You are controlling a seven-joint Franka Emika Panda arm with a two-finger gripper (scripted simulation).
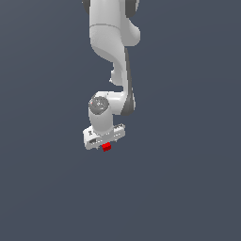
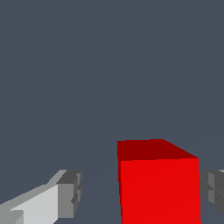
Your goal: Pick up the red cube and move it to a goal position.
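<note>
- Red cube (image 2: 158,186): bright, plain-faced, with a darker shaded side face; in the exterior view it is a tiny block (image 1: 106,147) just below the white hand.
- Gripper (image 2: 140,194) jaws stand apart: one grey pad (image 2: 70,192) is clear of the cube, the other pad (image 2: 212,189) sits against its side.

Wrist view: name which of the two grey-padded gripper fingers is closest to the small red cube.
The finger showing only its grey pad: no gap shows between it and the small red cube. The white-bodied finger stands clear, floor visible between.
</note>
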